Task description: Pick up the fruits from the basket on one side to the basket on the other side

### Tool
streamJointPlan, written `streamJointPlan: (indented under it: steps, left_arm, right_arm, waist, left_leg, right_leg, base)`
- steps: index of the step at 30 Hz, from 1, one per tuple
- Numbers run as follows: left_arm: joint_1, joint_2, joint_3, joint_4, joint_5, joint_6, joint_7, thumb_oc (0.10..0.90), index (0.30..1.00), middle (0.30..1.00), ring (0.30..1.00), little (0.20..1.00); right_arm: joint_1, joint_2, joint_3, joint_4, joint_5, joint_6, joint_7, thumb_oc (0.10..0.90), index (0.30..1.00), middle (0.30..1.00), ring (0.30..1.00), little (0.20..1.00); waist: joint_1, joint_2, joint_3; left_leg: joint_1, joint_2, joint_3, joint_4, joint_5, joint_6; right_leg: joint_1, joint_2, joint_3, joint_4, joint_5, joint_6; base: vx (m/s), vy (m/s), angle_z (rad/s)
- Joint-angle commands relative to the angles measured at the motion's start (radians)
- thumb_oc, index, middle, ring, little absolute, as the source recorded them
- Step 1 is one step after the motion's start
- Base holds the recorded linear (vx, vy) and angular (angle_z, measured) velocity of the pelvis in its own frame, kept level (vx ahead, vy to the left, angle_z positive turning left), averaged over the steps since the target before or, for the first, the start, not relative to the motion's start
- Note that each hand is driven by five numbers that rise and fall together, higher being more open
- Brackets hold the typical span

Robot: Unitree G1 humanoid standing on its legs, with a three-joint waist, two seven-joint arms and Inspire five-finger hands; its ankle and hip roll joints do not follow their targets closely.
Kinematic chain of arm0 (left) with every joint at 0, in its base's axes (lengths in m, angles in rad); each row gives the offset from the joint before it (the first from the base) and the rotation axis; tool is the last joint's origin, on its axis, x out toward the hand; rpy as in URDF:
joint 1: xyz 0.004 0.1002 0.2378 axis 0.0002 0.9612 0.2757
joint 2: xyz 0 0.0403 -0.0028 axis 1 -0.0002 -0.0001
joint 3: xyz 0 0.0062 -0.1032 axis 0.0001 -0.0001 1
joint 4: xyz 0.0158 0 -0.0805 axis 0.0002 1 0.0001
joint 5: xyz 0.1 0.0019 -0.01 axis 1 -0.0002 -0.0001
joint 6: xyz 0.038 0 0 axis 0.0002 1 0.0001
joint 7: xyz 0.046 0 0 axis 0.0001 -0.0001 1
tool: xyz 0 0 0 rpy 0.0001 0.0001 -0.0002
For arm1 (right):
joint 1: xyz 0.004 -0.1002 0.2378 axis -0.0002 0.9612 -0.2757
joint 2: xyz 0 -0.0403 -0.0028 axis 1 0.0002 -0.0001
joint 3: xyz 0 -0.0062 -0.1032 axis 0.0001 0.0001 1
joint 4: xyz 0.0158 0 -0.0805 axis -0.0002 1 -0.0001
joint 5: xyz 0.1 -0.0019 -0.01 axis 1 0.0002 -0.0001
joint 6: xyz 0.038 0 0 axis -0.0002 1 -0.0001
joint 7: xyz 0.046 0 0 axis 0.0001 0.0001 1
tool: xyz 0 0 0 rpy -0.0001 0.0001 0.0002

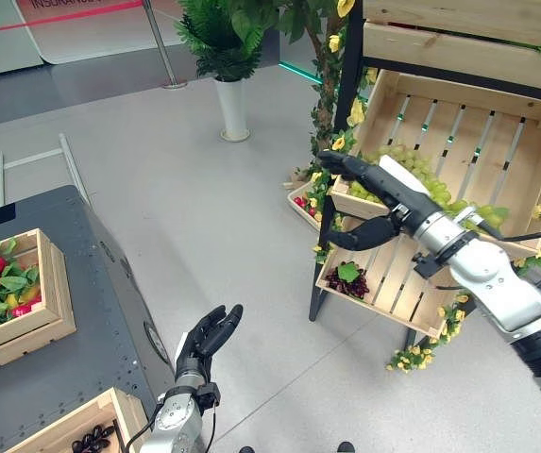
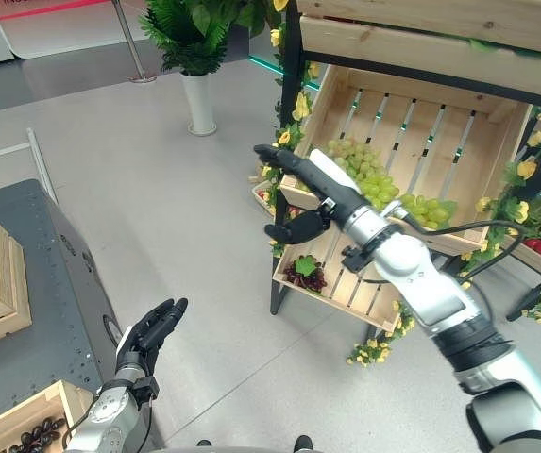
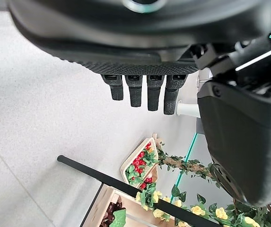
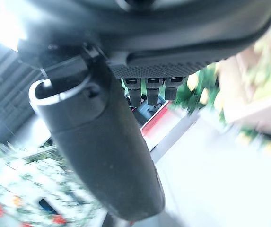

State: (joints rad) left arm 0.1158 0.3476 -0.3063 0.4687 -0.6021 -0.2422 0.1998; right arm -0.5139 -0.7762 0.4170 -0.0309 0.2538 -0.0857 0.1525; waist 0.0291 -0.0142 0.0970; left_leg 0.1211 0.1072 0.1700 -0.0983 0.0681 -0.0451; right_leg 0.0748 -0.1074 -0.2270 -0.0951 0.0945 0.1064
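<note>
Right hand (image 1: pixel 360 193) empty, fingers straight, beside the green grapes (image 1: pixel 419 173) in the crate (image 1: pixel 497 151); I should draw the open hand back toward the table.

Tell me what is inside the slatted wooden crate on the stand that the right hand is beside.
Green grapes are heaped in the wooden crate; the open right hand and its arm cover part of the bunch. The crate's far half is bare slats.

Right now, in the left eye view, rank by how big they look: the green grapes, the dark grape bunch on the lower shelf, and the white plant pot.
1. Green grapes, the widest patch, though partly behind the right hand.
2. White plant pot.
3. Dark grape bunch.
The pot stands farther off, so second and third are unsure.
</note>
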Motion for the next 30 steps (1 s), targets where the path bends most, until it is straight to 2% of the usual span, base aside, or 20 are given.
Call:
streamJointPlan:
  steps: [1, 5, 10, 13, 16, 20, 23, 24, 26, 27, 28, 29, 30]
  left_arm:
    - [-0.091, 0.014, 0.006, -0.058, 0.034, -0.054, 0.011, 0.8, 0.9, 0.9, 0.9, 0.9]
    - [-0.09, 0.007, 0.004, -0.06, 0.05, -0.045, 0.037, 0.8, 0.9, 0.9, 0.9, 0.9]
    - [-0.058, 0.017, 0.017, -0.115, 0.072, -0.038, 0.053, 0.8, 0.9, 0.9, 0.9, 0.9]
    - [-0.035, 0.036, 0.036, -0.146, 0.086, -0.018, 0.042, 0.8, 0.9, 0.9, 0.9, 0.9]
    - [-0.025, 0.062, 0.06, -0.15, 0.086, 0.01, 0.027, 0.8, 0.9, 0.9, 0.9, 0.9]
    - [-0.011, 0.071, 0.082, -0.137, 0.078, 0.037, 0.028, 0.8, 0.9, 0.9, 0.9, 0.9]
    - [-0.001, 0.06, 0.084, -0.131, 0.059, 0.033, 0.048, 0.8, 0.9, 0.9, 0.9, 0.9]
    - [0.006, 0.048, 0.087, -0.123, 0.045, 0.021, 0.057, 0.8, 0.9, 0.9, 0.9, 0.9]
    - [0.003, 0.039, 0.088, -0.126, 0.028, 0.021, 0.047, 0.8, 0.9, 0.9, 0.9, 0.9]
    - [-0.015, 0.032, 0.083, -0.135, 0.03, 0.032, 0.007, 0.8, 0.9, 0.9, 0.9, 0.9]
    - [-0.025, 0.027, 0.08, -0.133, 0.036, 0.039, -0.011, 0.8, 0.9, 0.9, 0.9, 0.9]
    - [-0.053, 0.019, 0.065, -0.121, 0.035, 0.051, -0.045, 0.8, 0.9, 0.9, 0.9, 0.9]
    - [-0.059, 0.017, 0.059, -0.118, 0.035, 0.054, -0.051, 0.8, 0.9, 0.9, 0.9, 0.9]
  right_arm:
    - [-0.081, 0.056, -0.001, -0.049, 0.077, -0.039, -0.008, 0.8, 0.9, 0.9, 0.9, 0.9]
    - [-0.011, 0.166, 0.046, -0.015, 0.131, -0.033, 0.001, 0.8, 0.9, 0.9, 0.9, 0.9]
    - [0.171, 0.243, 0.077, 0.047, 0.098, -0.094, 0.012, 0.8, 0.9, 0.9, 0.9, 0.9]
    - [0.277, 0.246, 0.085, 0.056, 0.062, -0.111, 0.037, 0.8, 0.9, 0.9, 0.9, 0.9]
    - [0.32, 0.216, 0.079, 0.044, 0.098, -0.117, 0.046, 0.8, 0.9, 0.9, 0.9, 0.9]
    - [0.317, 0.207, 0.073, 0.028, 0.142, -0.126, 0.056, 0.8, 0.9, 0.9, 0.9, 0.9]
    - [0.298, 0.214, 0.077, 0.026, 0.193, -0.115, 0.084, 0.8, 0.9, 0.9, 0.9, 0.9]
    - [0.289, 0.23, 0.086, 0.034, 0.215, -0.109, 0.105, 0.8, 0.9, 0.9, 0.9, 0.9]
    - [0.297, 0.236, 0.083, 0.035, 0.236, -0.101, 0.119, 0.8, 0.9, 0.9, 0.9, 0.9]
    - [0.322, 0.236, 0.064, 0.032, 0.232, -0.1, 0.107, 0.8, 0.9, 0.9, 0.9, 0.9]
    - [0.333, 0.235, 0.056, 0.033, 0.227, -0.106, 0.097, 0.8, 0.9, 0.9, 0.9, 0.9]
    - [0.359, 0.233, 0.038, 0.042, 0.205, -0.12, 0.082, 0.8, 0.9, 0.9, 0.9, 0.9]
    - [0.364, 0.234, 0.035, 0.046, 0.2, -0.126, 0.078, 0.8, 0.9, 0.9, 0.9, 0.9]
  waist:
    - [0.038, -0.029, -0.018]
    - [0.063, -0.025, -0.005]
    - [0.096, -0.02, 0.018]
    - [0.115, -0.018, 0.032]
    - [0.134, -0.018, 0.041]
    - [0.164, -0.02, 0.054]
    - [0.174, -0.027, 0.062]
    - [0.179, -0.033, 0.07]
    - [0.178, -0.037, 0.085]
    - [0.165, -0.038, 0.107]
    - [0.155, -0.038, 0.111]
    - [0.129, -0.032, 0.115]
    - [0.124, -0.029, 0.114]
  left_leg:
    - [0.041, -0.041, -0.037, 0.011, -0.161, 0.019]
    - [0.034, -0.046, -0.066, 0.011, -0.153, 0.019]
    - [0.024, -0.051, -0.109, 0.011, -0.139, 0.019]
    - [0.017, -0.05, -0.138, 0.011, -0.129, 0.017]
    - [0.013, -0.046, -0.163, 0.011, -0.117, 0.012]
    - [0.016, -0.027, -0.191, 0.029, -0.11, -0.01]
    - [-0.002, -0.015, -0.19, 0.069, -0.106, -0.021]
    - [-0.03, -0.012, -0.183, 0.104, -0.085, -0.029]
    - [-0.104, -0.011, -0.14, 0.184, -0.022, -0.049]
    - [-0.177, -0.006, -0.032, 0.277, 0.011, -0.073]
    - [-0.192, 0.006, 0.037, 0.312, 0.009, -0.08]
    - [-0.208, 0.028, 0.18, 0.303, 0.007, -0.084]
    - [-0.202, 0.027, 0.207, 0.272, 0.007, -0.082]
  right_leg:
    - [0.071, -0.025, -0.035, 0.008, -0.12, -0.015]
    - [0.087, -0.026, -0.07, 0.008, -0.128, -0.02]
    - [0.111, -0.03, -0.113, 0.008, -0.136, -0.024]
    - [0.129, -0.03, -0.147, 0.008, -0.141, -0.026]
    - [0.146, -0.024, -0.173, 0.009, -0.149, -0.033]
    - [0.154, -0.005, -0.184, 0.049, -0.193, -0.056]
    - [0.154, 0.005, -0.184, 0.049, -0.195, -0.076]
    - [0.155, 0.009, -0.183, 0.043, -0.187, -0.086]
    - [0.165, 0.012, -0.205, 0.03, -0.174, -0.089]
    - [0.183, 0.005, -0.256, 0.024, -0.165, -0.083]
    - [0.188, 0.001, -0.286, 0.027, -0.165, -0.081]
    - [0.205, -0.008, -0.353, 0.037, -0.17, -0.069]
    - [0.209, -0.011, -0.367, 0.043, -0.171, -0.063]
  base:
    - [0.0, -0.056, 0.09]
    - [0.0, -0.048, 0.17]
    - [0.0, -0.063, 0.26]
    - [0.01, -0.109, 0.28]
    - [0.03, -0.141, 0.46]
    - [0.08, -0.176, 0.2]
    - [0.05, -0.108, 0.09]
    - [0.03, -0.058, 0.22]
    - [-0.01, -0.001, 0.28]
    - [-0.04, 0.028, 0.57]
    - [-0.02, 0.091, 1.8]
    - [0.02, 0.106, 2.32]
    - [0.06, 0.181, 2.67]
